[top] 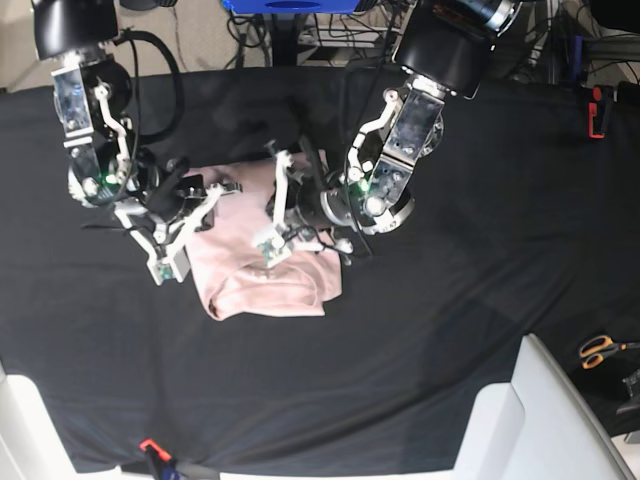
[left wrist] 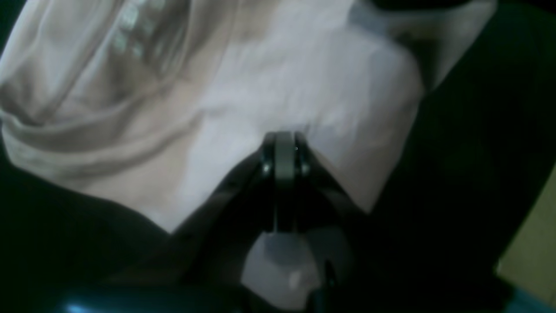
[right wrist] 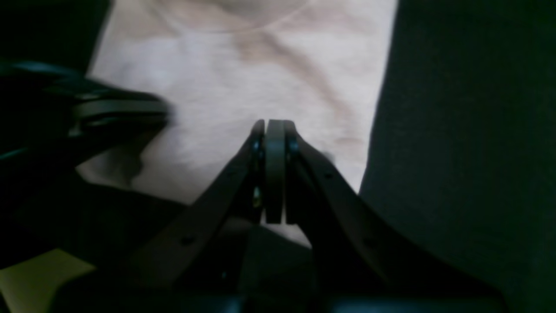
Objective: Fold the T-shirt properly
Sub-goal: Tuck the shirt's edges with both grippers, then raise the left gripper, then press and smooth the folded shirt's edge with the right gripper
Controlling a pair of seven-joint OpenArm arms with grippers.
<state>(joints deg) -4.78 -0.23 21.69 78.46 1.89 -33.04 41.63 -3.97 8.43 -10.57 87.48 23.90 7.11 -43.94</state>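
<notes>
The pale pink T-shirt (top: 262,285) lies bunched and partly folded on the black cloth, between my two arms. In the left wrist view my left gripper (left wrist: 284,135) is shut, its tips low over the creased T-shirt (left wrist: 304,78); no fabric shows between its pads. My right gripper (right wrist: 274,124) is shut too, above the flat T-shirt (right wrist: 243,78) near its right edge, with nothing seen pinched. The left gripper (right wrist: 117,113) appears blurred at that view's left. From the base view, the left gripper (top: 275,212) is over the shirt's middle and the right gripper (top: 190,218) at its left edge.
A black cloth (top: 440,300) covers the table. Orange-handled scissors (top: 598,348) lie at the right edge. A white object (top: 545,420) stands at the front right. A small red item (top: 597,110) sits at the far right, another (top: 150,447) at the front edge.
</notes>
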